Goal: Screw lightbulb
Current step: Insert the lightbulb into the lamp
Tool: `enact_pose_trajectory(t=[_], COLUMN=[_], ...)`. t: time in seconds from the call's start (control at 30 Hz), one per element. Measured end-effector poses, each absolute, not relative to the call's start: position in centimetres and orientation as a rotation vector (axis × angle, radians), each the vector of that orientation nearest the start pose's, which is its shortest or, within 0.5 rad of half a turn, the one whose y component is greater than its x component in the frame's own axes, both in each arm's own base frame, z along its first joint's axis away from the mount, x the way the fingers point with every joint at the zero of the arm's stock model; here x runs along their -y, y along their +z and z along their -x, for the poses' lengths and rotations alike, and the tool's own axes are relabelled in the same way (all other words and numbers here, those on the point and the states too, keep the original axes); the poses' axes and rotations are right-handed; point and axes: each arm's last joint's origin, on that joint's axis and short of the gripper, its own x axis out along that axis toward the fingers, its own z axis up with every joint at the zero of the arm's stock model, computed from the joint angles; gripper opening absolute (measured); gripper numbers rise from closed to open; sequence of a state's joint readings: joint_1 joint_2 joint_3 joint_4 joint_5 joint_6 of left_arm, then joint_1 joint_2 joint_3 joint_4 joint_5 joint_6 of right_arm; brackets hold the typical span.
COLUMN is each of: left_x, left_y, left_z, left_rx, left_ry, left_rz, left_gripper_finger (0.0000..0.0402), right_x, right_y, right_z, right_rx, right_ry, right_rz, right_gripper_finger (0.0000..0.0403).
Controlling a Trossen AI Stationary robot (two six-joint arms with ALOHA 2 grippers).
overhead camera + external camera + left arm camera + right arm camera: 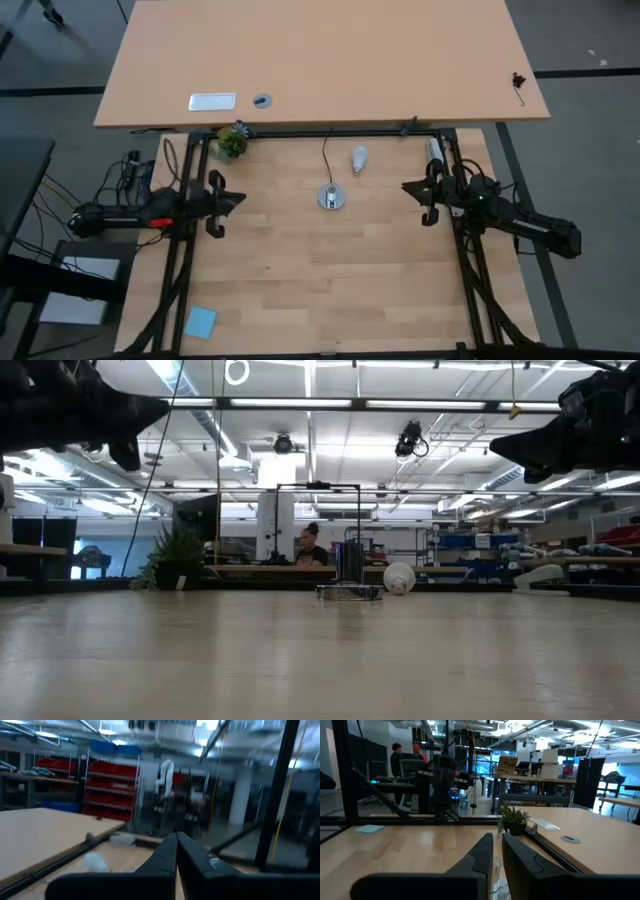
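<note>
The white lightbulb (pixel 359 158) lies on its side on the wooden table, right of the centre and toward the far edge; the low view shows it as well (pixel 399 578). The round silver socket disc (pixel 331 197) sits flat at the table's middle, and its black cord (pixel 326 150) runs toward the far edge. My left gripper (pixel 240 200) hovers shut at the left, clear of the table, pointing at the socket; its fingers meet in its wrist view (pixel 176 840). My right gripper (pixel 405 187) hovers slightly open at the right, also pointing inward (pixel 497 845). Both hold nothing.
A small potted plant (pixel 232 142) stands at the far left corner and a blue note (pixel 200 321) lies near the front left. Black frame rails (pixel 330 131) border the table. Behind it, a second table (pixel 420 60) carries a white card (pixel 212 101) and a grey disc (pixel 262 100).
</note>
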State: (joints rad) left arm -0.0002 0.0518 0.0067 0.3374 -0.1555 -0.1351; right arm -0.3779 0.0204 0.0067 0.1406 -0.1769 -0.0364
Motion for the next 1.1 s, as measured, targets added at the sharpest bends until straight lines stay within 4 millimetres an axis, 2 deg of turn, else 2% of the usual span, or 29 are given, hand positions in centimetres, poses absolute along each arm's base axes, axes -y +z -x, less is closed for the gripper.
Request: enact_pose_trajectory(t=[0.13, 0.33, 0.47, 0.77, 0.83, 0.93, 1.0, 1.1], left_x=[-0.3, -0.2, -0.2, -0.8, -1.0, -1.7, -2.2, -2.6], left_y=[20.1, 21.1, 21.0, 19.9, 19.9, 19.9, 20.3, 21.6], left_z=[-9.4, -9.6, -10.4, -13.7, -14.5, -15.8, -16.8, -18.5], left_rx=[0.364, 0.357, 0.278, -0.008, -0.049, -0.066, -0.035, -0.003], left_ry=[0.085, 0.056, 0.065, 0.249, 0.274, 0.353, 0.384, 0.369], left_rz=[0.088, 0.063, 0.062, 0.008, 0.048, 0.201, 0.289, 0.333], left_gripper_finger=[0.0016, 0.0016, 0.0016, 0.0006, 0.0004, 0.0002, 0.0002, 0.0001], right_x=[3.1, 3.1, 3.1, 3.1, 3.1, 3.1, 3.1, 3.1], right_y=[17.8, 17.8, 17.8, 17.8, 17.8, 17.8, 17.8, 17.8], right_z=[-9.2, -9.2, -9.2, -9.2, -9.2, -9.2, -9.2, -9.2], right_rx=[0.119, 0.119, 0.119, 0.119, 0.119, 0.119, 0.119, 0.119], right_ry=[-0.203, -0.203, -0.203, -0.203, -0.203, -0.203, -0.203, -0.203], right_rz=[0.071, 0.071, 0.071, 0.071, 0.071, 0.071, 0.071, 0.071], right_gripper_finger=[0.0050, 0.0050, 0.0050, 0.0050, 0.0050, 0.0050, 0.0050, 0.0050])
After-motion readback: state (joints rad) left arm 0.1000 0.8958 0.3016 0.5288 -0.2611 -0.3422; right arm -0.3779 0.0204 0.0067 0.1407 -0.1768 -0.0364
